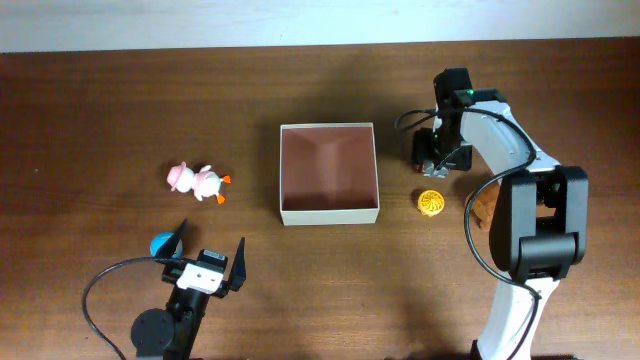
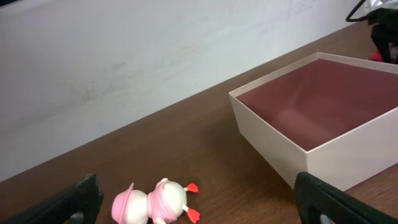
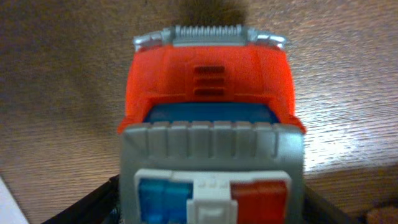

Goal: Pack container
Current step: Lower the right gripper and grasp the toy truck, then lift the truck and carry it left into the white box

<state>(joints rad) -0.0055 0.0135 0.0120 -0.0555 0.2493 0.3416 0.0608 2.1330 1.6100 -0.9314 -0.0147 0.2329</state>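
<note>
Left gripper (image 1: 210,250) released, jaws spread wide, nothing between them. Container (image 1: 330,214) sits ahead and to the right of them, well apart. Right gripper (image 1: 435,162) straddles a red-and-grey toy truck (image 3: 208,93), one finger each side. Can't tell if clenched. Container is near those jaws, off to one side.

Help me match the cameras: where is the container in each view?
Overhead: the container sits at the picture's centre.
Left wrist: the container fills the right side.
Right wrist: not clearly in it; a red toy truck fills it.
Landmark: pink toys left of it, overhead and left wrist.
</note>
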